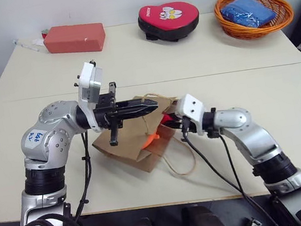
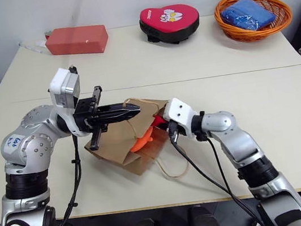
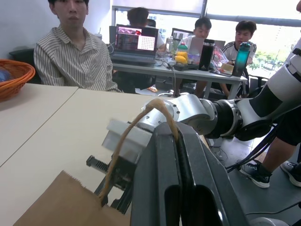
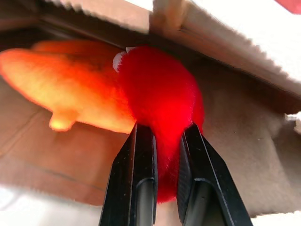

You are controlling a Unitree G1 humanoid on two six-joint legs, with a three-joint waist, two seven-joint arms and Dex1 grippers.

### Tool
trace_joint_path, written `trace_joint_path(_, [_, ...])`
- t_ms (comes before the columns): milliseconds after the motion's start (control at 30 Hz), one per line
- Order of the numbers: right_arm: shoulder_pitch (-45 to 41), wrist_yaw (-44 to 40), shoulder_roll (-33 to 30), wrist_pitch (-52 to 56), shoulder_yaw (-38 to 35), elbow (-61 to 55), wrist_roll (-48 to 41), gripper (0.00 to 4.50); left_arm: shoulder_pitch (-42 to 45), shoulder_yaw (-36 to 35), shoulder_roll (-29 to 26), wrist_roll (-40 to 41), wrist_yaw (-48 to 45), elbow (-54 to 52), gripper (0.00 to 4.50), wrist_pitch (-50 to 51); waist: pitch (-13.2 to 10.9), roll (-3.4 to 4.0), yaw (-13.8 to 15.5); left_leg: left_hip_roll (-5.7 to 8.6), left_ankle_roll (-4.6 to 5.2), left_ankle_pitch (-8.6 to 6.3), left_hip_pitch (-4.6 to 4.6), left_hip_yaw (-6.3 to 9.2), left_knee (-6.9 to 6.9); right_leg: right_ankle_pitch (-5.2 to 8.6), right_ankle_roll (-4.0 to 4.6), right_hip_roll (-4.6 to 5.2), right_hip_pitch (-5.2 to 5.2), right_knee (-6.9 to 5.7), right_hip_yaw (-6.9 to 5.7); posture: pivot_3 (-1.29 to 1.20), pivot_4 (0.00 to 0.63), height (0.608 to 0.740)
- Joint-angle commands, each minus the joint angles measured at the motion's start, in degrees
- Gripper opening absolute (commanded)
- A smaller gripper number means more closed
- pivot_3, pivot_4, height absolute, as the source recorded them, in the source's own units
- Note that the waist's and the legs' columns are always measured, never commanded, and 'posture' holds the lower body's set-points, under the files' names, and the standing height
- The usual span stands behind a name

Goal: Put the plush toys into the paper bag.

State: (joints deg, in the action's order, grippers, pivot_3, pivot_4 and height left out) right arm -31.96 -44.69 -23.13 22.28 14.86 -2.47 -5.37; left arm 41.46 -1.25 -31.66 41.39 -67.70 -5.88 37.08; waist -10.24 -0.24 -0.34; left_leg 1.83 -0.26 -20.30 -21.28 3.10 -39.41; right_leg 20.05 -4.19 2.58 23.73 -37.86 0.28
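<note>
The brown paper bag (image 1: 126,146) lies on the table with its mouth facing my right arm. My left gripper (image 1: 150,105) is shut on the bag's upper loop handle (image 3: 136,122) and holds the mouth lifted. The orange plush toy (image 4: 70,89) lies just inside the mouth, its tail sticking out (image 1: 152,138). The red plush toy (image 4: 160,99) with a white tip is pinched between the fingers of my right gripper (image 4: 162,134), right at the bag's mouth and touching the orange one. The other handle (image 1: 183,165) lies loose on the table.
At the back of the table stand a red-pink box (image 1: 74,38), a red heart-shaped pad (image 1: 168,20) and an orange basket (image 1: 256,32) holding a folded blue cloth (image 1: 247,10). Several people (image 3: 75,56) sit beyond the table in the left wrist view.
</note>
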Motion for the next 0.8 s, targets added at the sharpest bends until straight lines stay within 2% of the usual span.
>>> trace_joint_path(33, [-2.68, 4.07, 3.68, 4.21, 1.26, 2.93, 1.82, 0.12, 0.05, -0.62, 0.29, 1.45, -0.24, -1.92, 0.0, -0.31, 0.0, 0.0, -0.22, 0.0, 0.0, 0.0, 0.01, 0.0, 0.0, 0.0, 0.0, 0.0, 0.0, -0.03, 0.02, 0.0, 0.15, 0.74])
trace_joint_path(233, [-5.7, 2.54, 8.33, 3.09, 2.12, 7.48, 0.7, 0.12, -0.58, -0.83, 0.89, 1.19, 0.05, -2.49, 0.0, -0.74, 0.0, 0.01, -1.35, 0.0, -0.02, 0.02, 0.08, 0.0, 0.01, 0.0, 0.0, -0.02, 0.0, -0.14, 0.01, 0.0, 0.15, 0.74])
trace_joint_path(367, [-5.11, -0.36, 7.73, -0.26, 1.36, 7.24, -0.31, 1.47, -0.64, -1.39, 0.79, 0.95, 0.33, -2.24, 0.0, -1.13, 0.0, 0.01, -1.49, 0.0, -0.02, 0.02, 0.08, 0.0, 0.08, 0.0, 0.0, -0.02, 0.0, -0.19, 0.02, 0.0, 0.15, 0.74])
trace_joint_path(433, [-4.95, -1.82, 7.35, -0.38, 0.28, 6.9, -1.57, 2.27, -0.63, -1.5, 0.76, 0.86, 0.48, -2.05, 0.0, -1.3, 0.0, 0.0, -1.47, 0.0, -0.02, 0.02, 0.07, 0.0, 0.08, 0.0, 0.0, -0.02, 0.0, -0.17, 0.02, 0.0, 0.15, 0.74])
trace_joint_path(533, [-4.96, -4.39, 5.72, 0.96, -1.88, 6.73, -3.98, 3.22, -0.69, -1.59, 0.67, 0.79, 0.56, -1.92, 0.0, -1.45, 0.0, 0.01, -1.45, 0.0, -0.02, 0.02, 0.07, 0.0, 0.08, 0.0, 0.0, -0.01, 0.0, -0.15, 0.02, 0.0, 0.15, 0.74])
trace_joint_path(667, [-2.93, -14.37, -2.66, 8.1, -4.56, 3.45, -10.83, 4.49, -0.76, -2.02, 0.19, 0.8, 0.57, -1.8, 0.0, -1.44, 0.0, 0.0, -1.04, 0.02, 0.01, 0.02, 0.05, 0.01, 0.04, 0.0, 0.0, 0.02, -0.03, -0.11, 0.0, 0.0, 0.15, 0.74])
trace_joint_path(800, [0.5, -21.42, -9.22, 15.08, -8.71, -2.31, -19.9, 4.49, -1.09, -2.42, -0.34, 0.99, 0.63, -1.93, 0.0, -1.34, 0.0, 0.0, -1.05, 0.04, 0.06, 0.0, 0.03, 0.02, 0.06, 0.0, 0.0, 0.05, -0.06, -0.1, 0.0, 0.0, 0.15, 0.74])
